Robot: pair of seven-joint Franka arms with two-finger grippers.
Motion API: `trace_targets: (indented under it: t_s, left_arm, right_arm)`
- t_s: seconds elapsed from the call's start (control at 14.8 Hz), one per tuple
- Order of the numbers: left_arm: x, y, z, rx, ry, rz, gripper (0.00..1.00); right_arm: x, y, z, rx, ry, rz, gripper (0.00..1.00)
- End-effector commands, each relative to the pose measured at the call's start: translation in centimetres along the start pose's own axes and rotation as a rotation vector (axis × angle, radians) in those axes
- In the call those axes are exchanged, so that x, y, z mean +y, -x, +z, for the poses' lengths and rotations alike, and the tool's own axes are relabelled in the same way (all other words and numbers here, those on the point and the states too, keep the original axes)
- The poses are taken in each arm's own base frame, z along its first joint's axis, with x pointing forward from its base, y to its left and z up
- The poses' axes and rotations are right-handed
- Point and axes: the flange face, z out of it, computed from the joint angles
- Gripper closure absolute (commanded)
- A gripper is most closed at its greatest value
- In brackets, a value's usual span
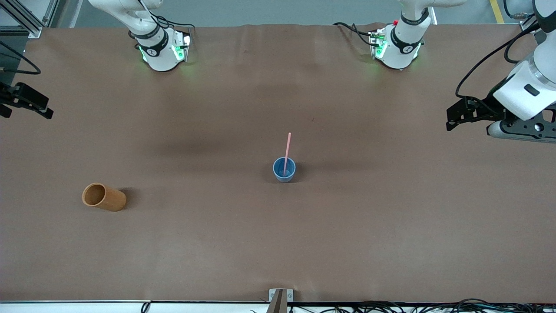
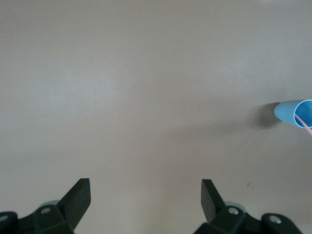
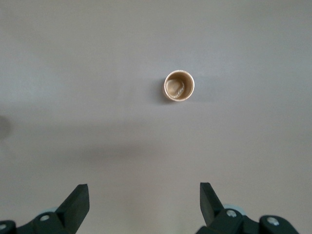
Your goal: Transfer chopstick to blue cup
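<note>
The blue cup (image 1: 284,170) stands upright near the middle of the table. The pale-pink chopstick (image 1: 287,148) stands in it, its lower end inside and its upper part leaning on the rim. My left gripper (image 1: 452,118) hangs open and empty over the left arm's end of the table, well away from the cup. Its wrist view shows the open left gripper (image 2: 145,191) over bare cloth, with the blue cup (image 2: 291,112) and a bit of the chopstick (image 2: 304,124) at the picture's edge. My right gripper (image 1: 26,105) hangs open and empty over the right arm's end.
An orange-brown cup (image 1: 104,197) stands toward the right arm's end, slightly nearer the front camera than the blue cup. The right wrist view looks down into this orange-brown cup (image 3: 179,86) past the open right gripper (image 3: 144,192). A brown cloth (image 1: 278,243) covers the table.
</note>
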Motion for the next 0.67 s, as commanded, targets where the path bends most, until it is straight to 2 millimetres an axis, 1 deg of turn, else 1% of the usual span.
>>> trace_targets:
  t_s: [0.0, 0.13, 0.61]
  left_arm:
    - [-0.24, 0.2, -0.51, 0.005, -0.009, 0.005, 0.0]
    - [-0.24, 0.2, -0.51, 0.005, -0.009, 0.005, 0.0]
    - [-0.24, 0.2, -0.51, 0.005, -0.009, 0.005, 0.0]
  right_arm:
    - [0.18, 1.39, 0.77, -0.015, 0.0, -0.021, 0.0]
    - [0.27, 1.77, 0.73, 0.007, 0.0, -0.022, 0.0]
    - [0.29, 1.13, 0.1, 0.059, 0.002, -0.02, 0.0]
